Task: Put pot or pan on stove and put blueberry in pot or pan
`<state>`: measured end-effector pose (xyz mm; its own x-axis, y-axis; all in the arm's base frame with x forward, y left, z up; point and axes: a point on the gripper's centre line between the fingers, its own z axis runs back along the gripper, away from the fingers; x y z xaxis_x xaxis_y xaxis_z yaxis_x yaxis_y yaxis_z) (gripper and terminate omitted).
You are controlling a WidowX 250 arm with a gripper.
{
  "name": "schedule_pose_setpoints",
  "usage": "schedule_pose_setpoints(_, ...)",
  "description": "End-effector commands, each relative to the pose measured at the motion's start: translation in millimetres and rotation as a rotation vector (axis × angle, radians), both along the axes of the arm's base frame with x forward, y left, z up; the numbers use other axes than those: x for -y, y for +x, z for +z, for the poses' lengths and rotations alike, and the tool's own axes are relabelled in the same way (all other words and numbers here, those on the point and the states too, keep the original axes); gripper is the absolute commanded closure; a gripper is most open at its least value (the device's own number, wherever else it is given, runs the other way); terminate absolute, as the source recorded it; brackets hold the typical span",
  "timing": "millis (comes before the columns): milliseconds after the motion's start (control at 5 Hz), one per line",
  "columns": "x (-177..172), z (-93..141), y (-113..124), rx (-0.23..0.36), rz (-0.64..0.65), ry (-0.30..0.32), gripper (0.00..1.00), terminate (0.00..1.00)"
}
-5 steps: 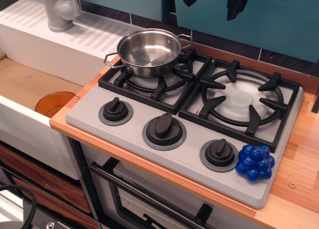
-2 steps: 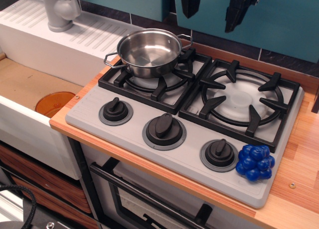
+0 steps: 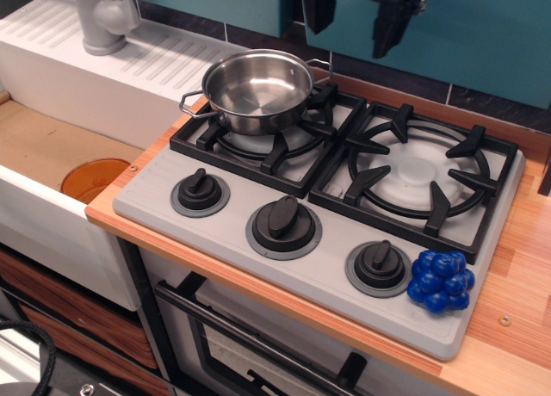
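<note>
A shiny steel pot [image 3: 256, 89] with two wire loop handles stands empty on the left burner grate of the grey stove [image 3: 258, 267]. The blueberry [image 3: 441, 281], a cluster of glossy deep-blue balls, lies on the stove's front right corner, just right of the rightmost black knob [image 3: 380, 266]. My gripper [image 3: 353, 24] hangs at the top edge, above the gap between the two burners and well above the pot. Its two black fingers point down, spread apart with nothing between them. The rest of the arm is out of view.
The right burner grate [image 3: 418, 174] is bare. A sink with an orange bowl in it lies to the left, with a grey faucet [image 3: 102, 17] at the back. Wooden counter [image 3: 521, 284] runs along the right, and an oven door handle [image 3: 250, 340] sits below.
The gripper has come lower into view and shifted slightly left. The pot and the blueberry have not moved.
</note>
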<state>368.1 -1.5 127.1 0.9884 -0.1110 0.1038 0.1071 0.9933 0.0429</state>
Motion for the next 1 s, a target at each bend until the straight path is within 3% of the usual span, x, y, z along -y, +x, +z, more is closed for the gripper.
schedule_pose_setpoints(0, -29, 8, 8, 0.066, -0.015, 0.038, 0.00, 0.00)
schedule_pose_setpoints(800, -25, -49, -4, 0.169, 0.041, 0.029, 0.00, 0.00)
